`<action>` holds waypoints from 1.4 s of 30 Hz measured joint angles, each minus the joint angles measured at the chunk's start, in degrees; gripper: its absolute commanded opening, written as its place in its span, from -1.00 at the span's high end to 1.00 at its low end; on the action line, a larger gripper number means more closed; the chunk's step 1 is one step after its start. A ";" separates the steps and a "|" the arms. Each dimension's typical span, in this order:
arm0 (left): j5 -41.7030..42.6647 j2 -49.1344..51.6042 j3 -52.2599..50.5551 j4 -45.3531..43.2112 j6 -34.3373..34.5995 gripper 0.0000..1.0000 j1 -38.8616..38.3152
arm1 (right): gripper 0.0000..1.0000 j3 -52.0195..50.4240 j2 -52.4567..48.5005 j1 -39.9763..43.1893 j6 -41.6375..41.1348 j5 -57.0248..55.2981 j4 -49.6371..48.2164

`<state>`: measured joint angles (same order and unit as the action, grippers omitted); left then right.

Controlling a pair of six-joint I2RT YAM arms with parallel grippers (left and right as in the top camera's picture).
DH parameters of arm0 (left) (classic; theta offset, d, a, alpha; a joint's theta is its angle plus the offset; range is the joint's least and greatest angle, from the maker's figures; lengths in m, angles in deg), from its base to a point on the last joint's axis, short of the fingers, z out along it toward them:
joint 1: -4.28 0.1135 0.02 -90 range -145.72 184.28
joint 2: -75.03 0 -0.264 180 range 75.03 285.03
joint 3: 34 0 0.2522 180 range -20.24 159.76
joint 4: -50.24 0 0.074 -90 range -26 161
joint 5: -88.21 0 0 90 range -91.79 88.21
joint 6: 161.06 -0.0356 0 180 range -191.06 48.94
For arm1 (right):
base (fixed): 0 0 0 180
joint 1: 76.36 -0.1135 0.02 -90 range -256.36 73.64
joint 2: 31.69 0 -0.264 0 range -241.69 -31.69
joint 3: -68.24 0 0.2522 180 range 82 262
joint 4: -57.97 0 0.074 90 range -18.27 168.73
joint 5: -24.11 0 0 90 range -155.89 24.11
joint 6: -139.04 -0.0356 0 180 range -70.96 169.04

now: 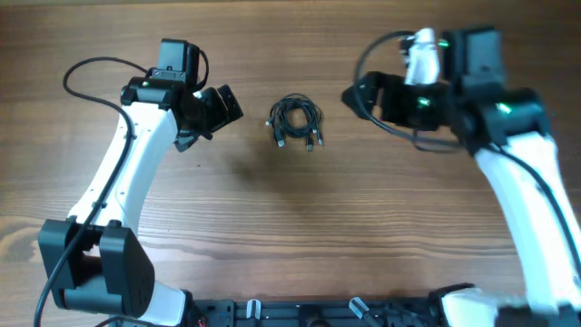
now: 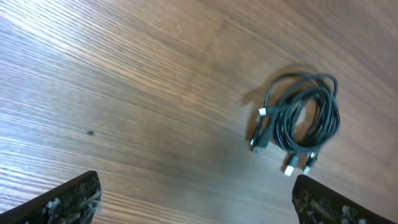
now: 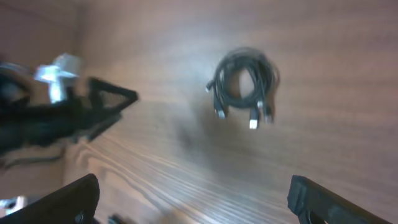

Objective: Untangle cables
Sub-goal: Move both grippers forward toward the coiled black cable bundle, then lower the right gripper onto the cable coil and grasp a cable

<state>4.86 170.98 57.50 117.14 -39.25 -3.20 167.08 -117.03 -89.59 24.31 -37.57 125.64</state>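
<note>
The cables lie as one small coiled black bundle with silver-tipped plugs on the wooden table, midway between the two arms. They also show in the left wrist view and the right wrist view. My left gripper is to the left of the bundle, open and empty, above the table; its fingers frame bare wood. My right gripper is to the right of the bundle, open and empty; its fingers frame bare wood short of the coil.
The wooden table spreads around the bundle. Thicker black robot wires loop near the left arm and the right arm. The left arm shows blurred in the right wrist view.
</note>
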 measured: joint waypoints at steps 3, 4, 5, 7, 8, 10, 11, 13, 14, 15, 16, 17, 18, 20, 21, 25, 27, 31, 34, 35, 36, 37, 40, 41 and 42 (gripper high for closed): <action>-0.87 0.07 0.00 -0.07 0.66 -1.00 0.17 | -0.69 0.20 -12.74 -1.53 -9.29 0.17 -6.91; -0.92 0.07 0.00 0.20 0.68 -1.00 0.22 | -0.68 0.20 -15.87 -1.70 -11.02 0.81 -9.79; -0.94 0.07 0.00 0.09 0.68 -1.00 0.26 | -0.54 0.22 -18.93 -1.92 -11.76 2.23 -13.42; -1.09 0.07 0.00 0.15 0.68 -1.00 0.26 | -0.28 0.26 -24.68 -3.39 -12.79 5.31 -17.40; -1.09 0.07 0.00 0.15 0.70 -1.00 0.26 | -0.20 0.26 -28.24 -4.87 -13.49 7.10 -18.93; -1.07 0.07 0.00 0.04 0.70 -1.00 0.26 | -0.14 0.24 -32.59 -7.21 -13.92 8.76 -21.07; -1.07 0.07 0.00 0.02 0.70 -1.00 0.26 | -0.14 0.24 -33.62 -7.93 -14.25 8.81 -21.27; -1.07 0.07 0.00 0.02 0.70 -1.00 0.26 | -0.13 0.24 -34.45 -9.22 -14.75 7.37 -21.18; -1.07 0.07 0.00 0.00 0.70 -1.00 0.26 | -0.09 0.24 -34.45 -9.73 -15.74 5.57 -20.74; -1.09 0.07 0.00 0.00 0.70 -1.00 0.26 | -0.07 0.24 -34.45 -10.45 -16.63 2.78 -20.50; -1.09 0.07 0.00 -0.11 0.70 -1.00 0.26 | -0.04 0.24 -34.47 -10.95 -17.49 0.66 -20.13; -1.09 0.07 0.00 -0.33 0.70 -1.00 0.26 | -0.02 0.24 -34.45 -11.54 -18.29 -1.68 -20.09; -1.07 0.07 0.00 -0.61 0.70 -1.00 0.26 | 0.00 0.24 -34.45 -12.31 -19.15 -4.15 -20.06; -1.09 0.07 0.00 -0.94 0.70 -1.00 0.26 | 0.00 0.24 -34.45 -14.14 -21.77 -9.84 -20.09; -1.07 0.07 0.00 -0.96 0.70 -1.00 0.26 | 0.00 0.24 -34.45 -15.28 -23.89 -13.62 -20.09; -1.09 0.07 0.00 -1.09 0.70 -1.00 0.26 | 0.06 0.24 -34.45 -16.46 -28.70 -22.73 -20.57; -1.09 0.07 0.00 -1.09 0.70 -1.00 0.26 | 0.07 0.24 -34.45 -16.46 -29.51 -24.37 -20.57; -1.09 0.07 0.00 -1.31 0.70 -1.00 0.26 | 0.20 0.24 -34.47 -16.46 -30.34 -25.75 -21.66; -1.09 0.07 0.00 -1.33 0.70 -1.00 0.26 | 0.19 0.20 -34.47 -16.46 -30.56 -25.83 -21.90; -1.09 0.07 0.00 -1.33 0.70 -1.00 0.26 | 0.20 0.15 -34.47 -16.46 -30.58 -25.81 -21.92; -1.09 0.07 0.00 -1.33 0.70 -1.00 0.26 | 0.20 0.13 -34.47 -16.46 -30.69 -25.81 -22.23; -1.09 0.07 0.00 -1.40 0.70 -1.00 0.26 | 0.21 0.09 -34.47 -16.46 -30.75 -25.79 -22.88; -1.09 0.07 0.00 -1.53 0.70 -1.00 0.26 | 0.22 0.09 -34.75 -16.46 -30.75 -25.79 -23.39; -1.07 0.07 0.00 -1.53 0.70 -1.00 0.26 | 0.23 0.09 -35.23 -16.46 -30.75 -25.79 -23.50; -1.09 0.07 0.00 -1.55 0.70 -1.00 0.26 | 0.25 0.11 -35.54 -16.46 -30.77 -25.77 -23.71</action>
<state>3.77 171.04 57.50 115.59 -38.55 -2.94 167.19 -152.57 -106.05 -6.47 -63.34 101.93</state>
